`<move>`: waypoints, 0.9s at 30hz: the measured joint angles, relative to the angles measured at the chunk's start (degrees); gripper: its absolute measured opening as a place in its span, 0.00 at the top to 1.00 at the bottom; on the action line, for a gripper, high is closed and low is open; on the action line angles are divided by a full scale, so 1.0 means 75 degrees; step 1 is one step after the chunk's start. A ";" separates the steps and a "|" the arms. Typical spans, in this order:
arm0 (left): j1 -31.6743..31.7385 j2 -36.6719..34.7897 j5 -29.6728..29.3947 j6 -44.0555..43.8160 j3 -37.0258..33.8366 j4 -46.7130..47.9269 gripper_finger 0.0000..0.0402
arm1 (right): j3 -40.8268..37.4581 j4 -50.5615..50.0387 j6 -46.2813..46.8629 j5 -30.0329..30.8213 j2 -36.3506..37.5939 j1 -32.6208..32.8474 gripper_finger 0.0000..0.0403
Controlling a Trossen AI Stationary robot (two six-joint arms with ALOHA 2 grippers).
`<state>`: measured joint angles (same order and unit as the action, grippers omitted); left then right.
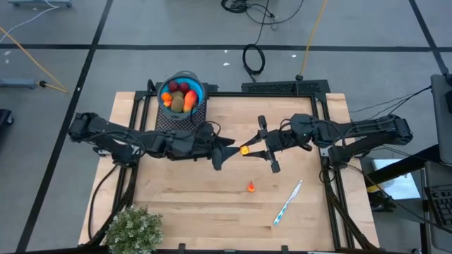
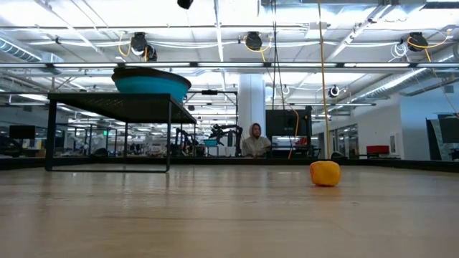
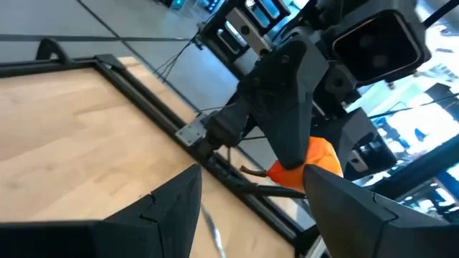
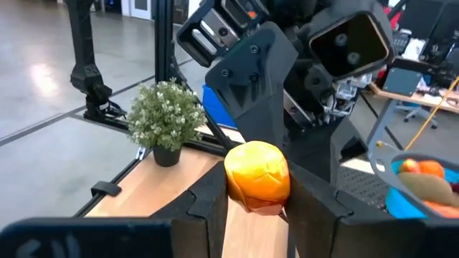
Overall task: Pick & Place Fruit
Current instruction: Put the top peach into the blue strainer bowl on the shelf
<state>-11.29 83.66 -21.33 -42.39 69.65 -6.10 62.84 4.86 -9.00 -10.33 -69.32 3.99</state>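
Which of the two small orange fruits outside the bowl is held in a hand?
The orange one at mid-table, pinched in the right hand. The other orange bit lies loose on the table, nearer the knife, untouched.

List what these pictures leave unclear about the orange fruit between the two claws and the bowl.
Low view: the right claw and left claw are cut off above the top edge; the rim of the bowl hides its contents.
High view: the piled fruit is too small to count.
Left wrist view: the right claw's finger covers part of the orange fruit; whether the open left claw touches it is unclear.
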 joint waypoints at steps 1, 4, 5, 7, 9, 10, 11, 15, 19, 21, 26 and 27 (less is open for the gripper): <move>0.0003 0.0003 -0.0031 0.0005 0.0000 0.0061 0.39 | -0.0016 -0.0024 0.0066 -0.0001 -0.0005 0.0000 0.72; 0.0000 0.0014 -0.0034 -0.0016 0.0003 0.0086 0.39 | -0.0019 -0.0045 0.0201 0.0005 -0.0008 0.0000 0.72; 0.0000 0.0011 -0.0031 -0.0034 0.0009 0.0081 0.39 | -0.0019 -0.0028 0.0205 0.0006 -0.0010 0.0000 0.72; 0.0001 0.0011 -0.0032 -0.0088 0.0010 0.0107 0.39 | -0.0019 -0.0045 0.0205 0.0006 -0.0011 0.0000 0.72; 0.0003 0.0008 -0.0038 -0.0147 0.0017 0.0274 0.39 | -0.0019 -0.0060 0.0219 0.0006 -0.0020 0.0000 0.72; 0.0003 -0.0003 -0.0059 -0.0187 0.0030 0.0450 0.39 | -0.0022 -0.0090 0.0220 0.0010 -0.0025 0.0000 0.72; 0.0003 -0.0021 -0.0131 -0.0240 0.0032 0.0644 0.39 | -0.0031 -0.0124 0.0222 0.0020 -0.0001 0.0000 0.72; 0.0035 -0.0018 -0.0550 -0.0424 0.0041 0.1252 0.39 | -0.0037 -0.0078 0.0224 -0.0011 0.0066 0.0035 0.72; 0.0116 -0.0021 -0.0619 -0.0553 0.0041 0.1437 0.39 | -0.0034 -0.0182 0.0251 -0.0022 0.0082 0.0035 0.72; 0.0190 -0.0021 -0.0576 -0.0601 0.0041 0.1450 0.39 | -0.0035 -0.0315 0.0251 -0.0012 0.0082 0.0032 0.72; 0.0274 -0.0093 -0.0548 -0.0618 0.0032 0.1471 0.39 | -0.0031 -0.1183 0.0123 0.0480 0.0085 0.0035 0.72; 0.0274 -0.0123 -0.0498 -0.0594 0.0029 0.1424 0.39 | -0.0031 -0.1307 0.0100 0.0612 0.0085 0.0035 0.72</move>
<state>-9.23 82.74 -25.07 -46.84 69.87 4.58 62.61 -4.94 -8.25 -5.74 -68.69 4.25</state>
